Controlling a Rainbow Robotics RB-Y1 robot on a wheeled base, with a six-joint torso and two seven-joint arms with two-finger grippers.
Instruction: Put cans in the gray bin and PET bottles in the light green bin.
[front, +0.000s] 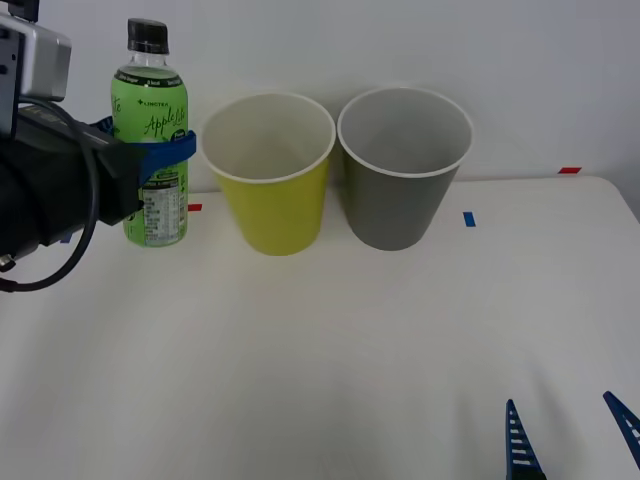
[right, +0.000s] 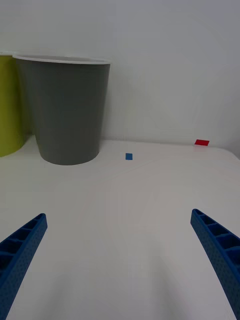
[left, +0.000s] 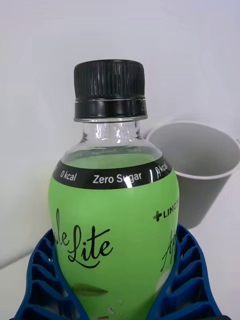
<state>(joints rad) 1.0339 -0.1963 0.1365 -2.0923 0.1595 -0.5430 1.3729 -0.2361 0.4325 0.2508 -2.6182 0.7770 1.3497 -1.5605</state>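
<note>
**Bottle gripped upright beside the light green bin**

The left gripper (front: 165, 150) is closed around the PET bottle (front: 150, 140) at mid-label, its blue fingers (left: 187, 280) wrapped against both sides of the green label. The bottle is held just beside the light green bin (front: 270, 215), on its outer side, with the gray bin (front: 400, 210) standing beyond that, the two bins close together or touching. The bottle's base is raised well off the table (front: 320, 340).

The long axis is held vertical, black cap up, label text reading upright.

Several risks are judged from here. If the bottle is carried sideways too low, the white rim could be struck and the light bin tipped or pushed into its gray neighbour. A smooth round label could slip within the ribbed fingers. A release made too far across could send the bottle into the gray bin.

The right gripper (front: 570, 435) is parked low over the near table edge, fingers spread wide and empty
</note>
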